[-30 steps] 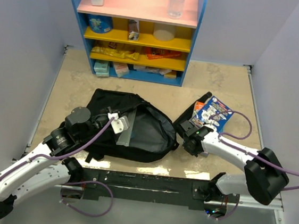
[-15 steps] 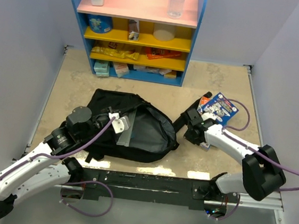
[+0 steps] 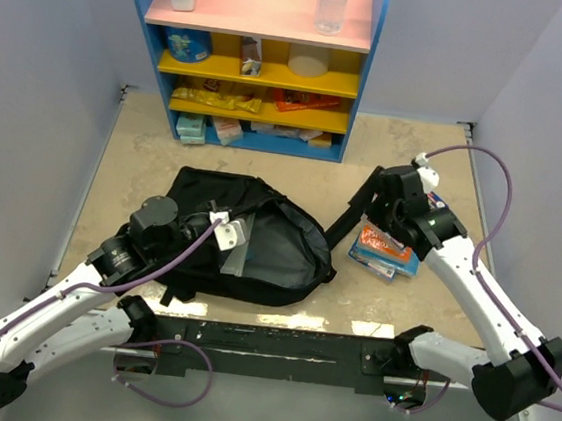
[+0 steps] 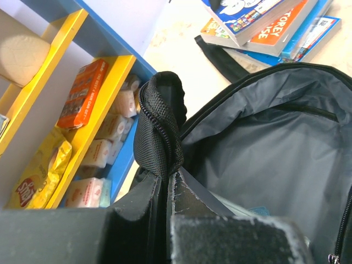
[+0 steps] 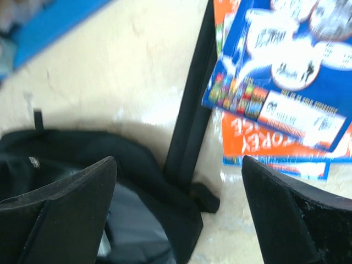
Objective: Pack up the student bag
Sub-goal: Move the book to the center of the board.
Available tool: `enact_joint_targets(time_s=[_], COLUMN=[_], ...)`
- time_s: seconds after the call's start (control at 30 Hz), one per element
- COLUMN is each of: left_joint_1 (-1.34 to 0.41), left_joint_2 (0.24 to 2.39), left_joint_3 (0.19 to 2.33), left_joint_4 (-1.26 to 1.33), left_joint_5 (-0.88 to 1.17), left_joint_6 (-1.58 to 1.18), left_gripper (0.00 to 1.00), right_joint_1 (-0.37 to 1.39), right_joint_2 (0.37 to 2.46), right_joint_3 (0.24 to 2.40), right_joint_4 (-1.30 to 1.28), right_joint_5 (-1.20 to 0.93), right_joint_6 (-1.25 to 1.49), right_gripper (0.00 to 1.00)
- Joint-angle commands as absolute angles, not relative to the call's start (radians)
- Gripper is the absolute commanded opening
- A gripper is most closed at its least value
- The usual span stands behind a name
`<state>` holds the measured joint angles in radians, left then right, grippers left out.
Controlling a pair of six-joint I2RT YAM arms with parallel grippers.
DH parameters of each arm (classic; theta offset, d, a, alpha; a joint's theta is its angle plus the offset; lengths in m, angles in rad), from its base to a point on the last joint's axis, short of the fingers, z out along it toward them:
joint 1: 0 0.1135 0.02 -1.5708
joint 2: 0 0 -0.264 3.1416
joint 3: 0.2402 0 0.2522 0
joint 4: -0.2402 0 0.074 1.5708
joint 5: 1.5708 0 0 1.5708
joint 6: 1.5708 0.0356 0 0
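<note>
My left hand (image 4: 165,181) is pressed together on the bag (image 3: 257,248), pinching the zippered rim of its opening between the fingers (image 4: 137,214). In the left wrist view that black fold of rim stands up out of the grip. Behind it the mouth gapes and shows the grey lining (image 4: 264,159). The bag lies flat on the surface (image 3: 137,145), in the near-left half, in front of the shelf (image 3: 256,62) and well apart from it, with its opening turned toward the right. From above, the left hand (image 3: 226,233) sits over the bag's middle, at the edge of the opening. My right hand (image 3: 377,193) is raised over the surface on the right side, its fingers (image 5: 66,209) spread wide with nothing between them. Past them I see a black strap (image 5: 190,126) running from the bag's corner (image 5: 126,165) up along the left side of the books (image 5: 280,82). The books (image 3: 385,252) lie stacked just right of the bag. One has a blue cover on top and an orange one sits beneath it. The strap (image 3: 345,222) lies between the stack and the bag. I cannot tell whether the strap touches the stack.
</note>
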<state>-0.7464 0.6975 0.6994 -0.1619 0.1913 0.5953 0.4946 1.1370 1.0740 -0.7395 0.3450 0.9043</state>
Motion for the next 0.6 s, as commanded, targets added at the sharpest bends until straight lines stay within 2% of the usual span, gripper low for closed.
enact_joint_targets(time_s=[0.0, 0.2, 0.37, 0.57], left_joint_1=[-0.741, -0.741, -0.742, -0.742], left_joint_2=[0.684, 0.673, 0.667, 0.670], left_joint_3=[0.764, 0.753, 0.747, 0.736], left_joint_4=[-0.087, -0.095, -0.095, -0.097], left_joint_5=[0.236, 0.244, 0.236, 0.238], left_joint_6=[0.589, 0.575, 0.586, 0.591], left_gripper=[0.00, 0.00, 0.00, 0.00], right_joint_1=[0.411, 0.269, 0.039, -0.162], right_joint_2=[1.269, 1.350, 1.263, 1.227], right_joint_3=[1.155, 1.198, 1.045, 0.984], right_joint_4=[-0.625, -0.489, -0.330, -0.351], right_joint_5=[0.315, 0.311, 0.175, 0.052], right_joint_6=[0.780, 0.713, 0.729, 0.733], right_gripper=[0.99, 0.99, 0.99, 0.99])
